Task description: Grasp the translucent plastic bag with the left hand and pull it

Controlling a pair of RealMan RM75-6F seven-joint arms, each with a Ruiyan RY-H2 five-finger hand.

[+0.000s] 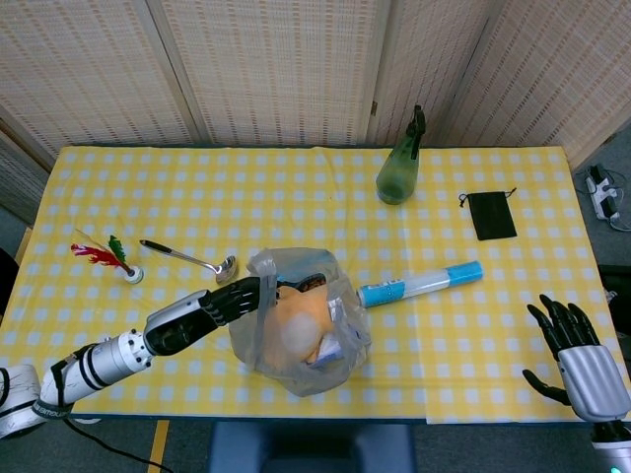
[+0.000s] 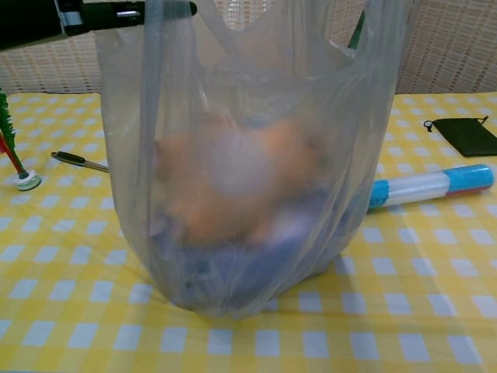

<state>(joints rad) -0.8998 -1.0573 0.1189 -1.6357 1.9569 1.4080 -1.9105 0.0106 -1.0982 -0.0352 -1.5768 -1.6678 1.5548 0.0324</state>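
At the near table edge, the bag [image 1: 296,330] is seen standing upright, its long axis vertical and its mouth facing up, with orange and bluish contents inside. The left hand [image 1: 219,302] is laid against the bag's left rim, fingers extended; whether plastic is pinched cannot be told. At the near right corner, the right hand [image 1: 577,360] is held open, fingers spread. Farther back, a tube [image 1: 420,284], spoon [image 1: 187,257] and bottle [image 1: 400,168] are seen.

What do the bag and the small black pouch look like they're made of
The bag looks like thin, slightly glossy plastic film: its contents show through blurred, and its walls crease. The black pouch seems to be matte fabric with a drawstring, lying flat without shine; the weave is too small to tell.
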